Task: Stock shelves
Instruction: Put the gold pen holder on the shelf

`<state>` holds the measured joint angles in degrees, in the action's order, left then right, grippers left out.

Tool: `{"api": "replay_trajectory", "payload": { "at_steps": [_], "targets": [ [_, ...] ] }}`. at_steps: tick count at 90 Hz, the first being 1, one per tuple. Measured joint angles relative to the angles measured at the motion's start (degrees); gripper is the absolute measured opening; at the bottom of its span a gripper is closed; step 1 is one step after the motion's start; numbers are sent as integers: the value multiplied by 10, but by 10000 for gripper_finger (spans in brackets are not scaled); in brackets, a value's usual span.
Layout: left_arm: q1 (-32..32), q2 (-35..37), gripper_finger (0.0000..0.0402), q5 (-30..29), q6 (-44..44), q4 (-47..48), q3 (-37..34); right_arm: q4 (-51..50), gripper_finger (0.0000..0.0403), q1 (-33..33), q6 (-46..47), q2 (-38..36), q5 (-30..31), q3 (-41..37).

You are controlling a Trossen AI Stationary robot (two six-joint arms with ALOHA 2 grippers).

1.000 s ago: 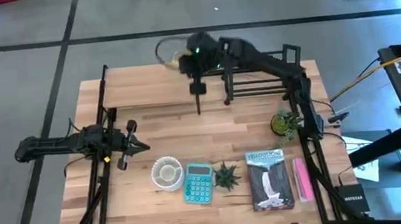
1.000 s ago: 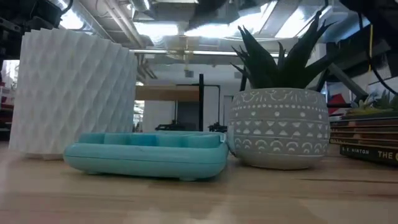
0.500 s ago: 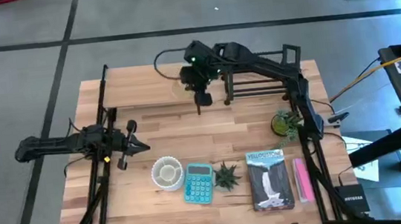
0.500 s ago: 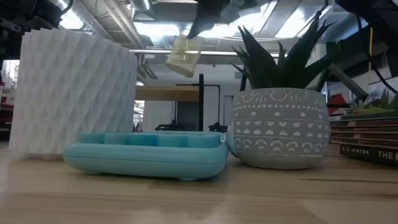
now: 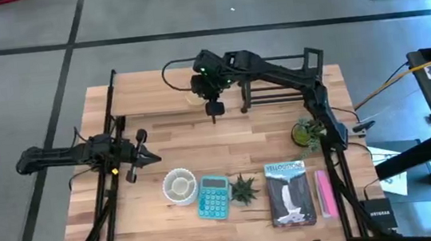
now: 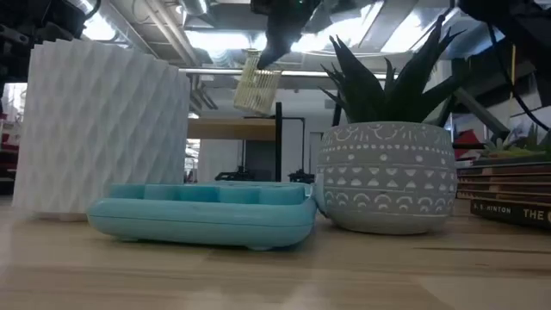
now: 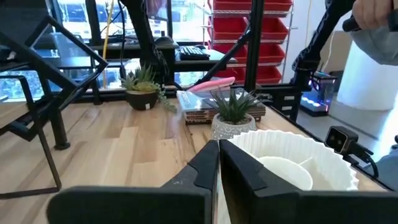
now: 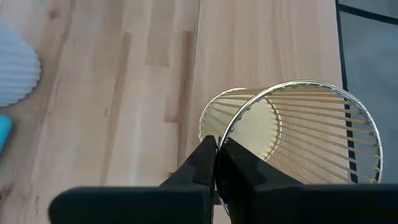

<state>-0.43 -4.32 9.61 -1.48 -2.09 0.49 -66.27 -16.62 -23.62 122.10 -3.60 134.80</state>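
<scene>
**Q:** Where is your right gripper?

**A:** My right gripper (image 5: 213, 109) hangs over the far side of the table (image 5: 162, 142), its fingers pinched together on the rim of a gold wire cup (image 8: 292, 140). The cup is in the air, tilted, seen in the low view above the teal calculator (image 6: 202, 213).

**Q:** And the shelves?

**A:** The black bar rack (image 5: 276, 90) stands at the far edge, just beside my right gripper. I cannot make out the wooden shelf from above.

**Q:** The other arm?

**A:** My left gripper (image 5: 149, 155) waits at the table's left side, fingers closed on nothing, pointed toward the white ribbed pot (image 7: 298, 165) and the small succulent (image 7: 233, 115).
</scene>
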Motion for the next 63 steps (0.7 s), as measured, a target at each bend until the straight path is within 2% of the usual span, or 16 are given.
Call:
{"api": "replay_trajectory", "payload": {
  "at_steps": [63],
  "targets": [
    [0, 0, 0, 0, 0, 0, 0, -16, 1, 0, -3, 0, 15, 0]
  ]
}}
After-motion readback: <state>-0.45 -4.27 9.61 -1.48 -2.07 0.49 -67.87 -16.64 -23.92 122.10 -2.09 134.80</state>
